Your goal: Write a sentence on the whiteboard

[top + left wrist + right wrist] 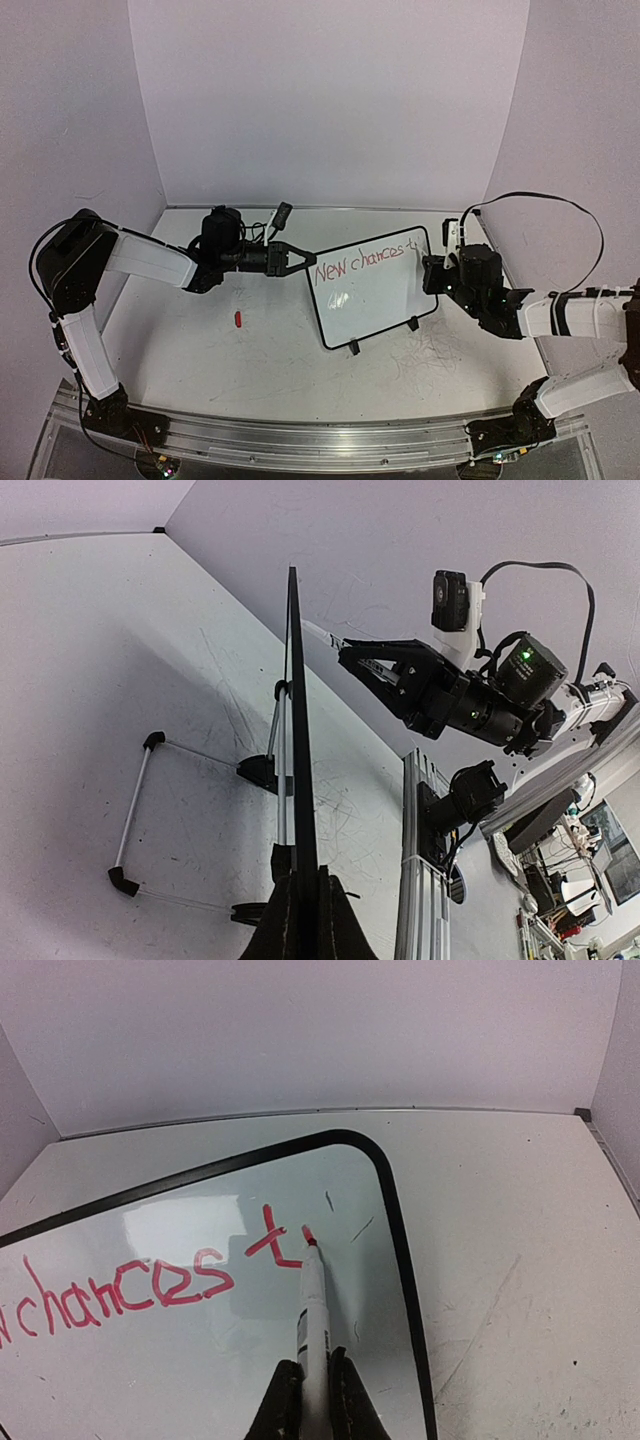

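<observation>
The whiteboard (375, 290) stands tilted on two black feet mid-table, with "New chances t" in red along its top. My left gripper (300, 259) is shut on the board's left edge; the left wrist view shows that black edge (298, 740) running up from between the fingers (345, 925). My right gripper (430, 270) is at the board's upper right corner, shut on a white marker (314, 1310). Its red tip (308, 1234) rests on the board (200, 1360) just right of the letter "t" (272, 1243).
A small red marker cap (239, 320) lies on the scuffed white tabletop left of the board. Behind the board, its wire stand (135, 815) rests on the table. White walls close in the back and sides. An aluminium rail (300, 440) runs along the near edge.
</observation>
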Controlling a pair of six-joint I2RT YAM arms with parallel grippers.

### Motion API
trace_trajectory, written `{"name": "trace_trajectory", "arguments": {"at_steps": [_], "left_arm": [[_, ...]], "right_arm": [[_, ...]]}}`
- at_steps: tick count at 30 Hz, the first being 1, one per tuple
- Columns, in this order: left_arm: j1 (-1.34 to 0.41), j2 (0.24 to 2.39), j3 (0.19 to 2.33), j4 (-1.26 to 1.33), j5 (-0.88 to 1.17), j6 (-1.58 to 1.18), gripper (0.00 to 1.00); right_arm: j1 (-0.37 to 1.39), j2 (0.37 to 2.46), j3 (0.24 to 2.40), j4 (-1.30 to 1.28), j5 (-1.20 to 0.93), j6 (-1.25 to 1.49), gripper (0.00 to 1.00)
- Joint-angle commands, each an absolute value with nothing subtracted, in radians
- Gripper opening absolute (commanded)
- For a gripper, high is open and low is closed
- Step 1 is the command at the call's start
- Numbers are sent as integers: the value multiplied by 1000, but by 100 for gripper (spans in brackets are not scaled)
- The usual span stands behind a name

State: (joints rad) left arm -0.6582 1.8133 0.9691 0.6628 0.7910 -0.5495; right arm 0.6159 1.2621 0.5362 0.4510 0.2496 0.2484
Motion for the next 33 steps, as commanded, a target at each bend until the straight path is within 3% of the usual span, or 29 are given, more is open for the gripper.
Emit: {"name": "trace_trajectory", "arguments": {"at_steps": [1,33], "left_arm": [[-672,1800,992,617,840,-545,0],[-675,1797,992,617,843,-547,0]], "right_arm": [[613,1256,532,425,283,265,0],[607,1330,569,556,261,201,0]]}}
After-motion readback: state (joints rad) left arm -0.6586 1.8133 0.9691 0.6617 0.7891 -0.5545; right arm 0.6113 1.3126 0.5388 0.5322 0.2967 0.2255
